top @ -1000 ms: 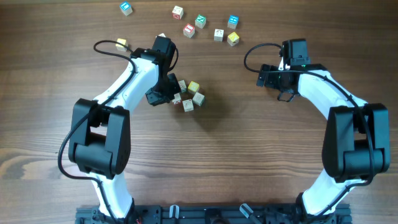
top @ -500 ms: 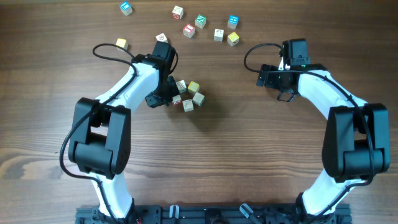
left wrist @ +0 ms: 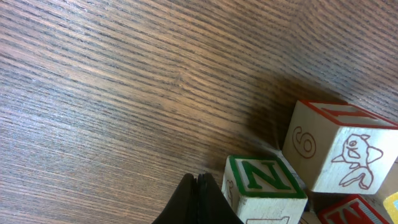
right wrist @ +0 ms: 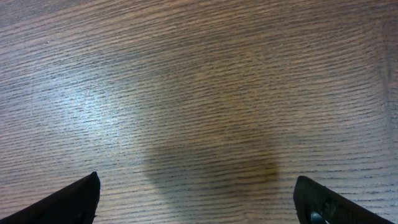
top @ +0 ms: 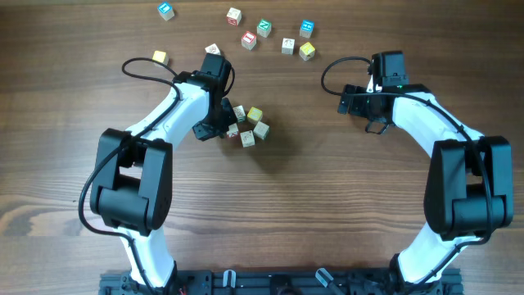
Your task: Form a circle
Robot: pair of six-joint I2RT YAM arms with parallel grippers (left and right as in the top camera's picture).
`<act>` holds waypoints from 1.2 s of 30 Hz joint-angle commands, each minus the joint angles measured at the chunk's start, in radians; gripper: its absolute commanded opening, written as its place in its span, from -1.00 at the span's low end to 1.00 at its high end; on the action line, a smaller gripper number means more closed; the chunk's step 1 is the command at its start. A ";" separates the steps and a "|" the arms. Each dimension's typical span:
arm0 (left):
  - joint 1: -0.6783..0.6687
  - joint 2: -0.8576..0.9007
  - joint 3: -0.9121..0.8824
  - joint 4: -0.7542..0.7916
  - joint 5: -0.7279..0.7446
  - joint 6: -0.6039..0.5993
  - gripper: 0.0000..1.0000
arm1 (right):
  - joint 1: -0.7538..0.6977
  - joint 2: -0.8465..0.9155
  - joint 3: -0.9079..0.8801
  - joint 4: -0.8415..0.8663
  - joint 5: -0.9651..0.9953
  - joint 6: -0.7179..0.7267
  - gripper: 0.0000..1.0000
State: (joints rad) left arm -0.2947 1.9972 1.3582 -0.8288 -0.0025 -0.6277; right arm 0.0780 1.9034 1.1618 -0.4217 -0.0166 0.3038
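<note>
The circle (top: pixel 247 124) is a tight clump of small wooden cubes at mid-table, one of them pale yellow (top: pixel 255 114). My left gripper (left wrist: pixel 198 190) is shut and holds nothing. Its tips rest low on the wood at the clump's left side (top: pixel 224 124), right beside a green-edged N cube (left wrist: pixel 264 186). Behind that cube stands a red-edged cube (left wrist: pixel 339 149) with a 6 and an animal drawing. My right gripper (right wrist: pixel 198 196) hangs open over bare wood at the right, far from the cubes.
Several loose cubes lie spread along the far side: a blue one (top: pixel 166 11), a white one (top: pixel 234 15), a green one (top: pixel 264 27), a yellow one (top: pixel 306 51). A small cube (top: pixel 212 51) sits just beyond my left wrist, and another (top: pixel 160 57) lies by its cable.
My left arm drew back slightly toward the near side early in the second, uncovering the cube beyond its wrist. Since then it has held still. The right arm has not moved.
</note>
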 commanded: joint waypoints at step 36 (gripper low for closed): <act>-0.003 -0.017 -0.010 -0.016 0.055 -0.017 -0.92 | 0.003 -0.031 0.018 0.002 0.019 -0.013 1.00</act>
State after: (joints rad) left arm -0.2947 1.9972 1.3582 -0.8417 0.0425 -0.6315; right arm 0.0780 1.9034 1.1618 -0.4217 -0.0166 0.3038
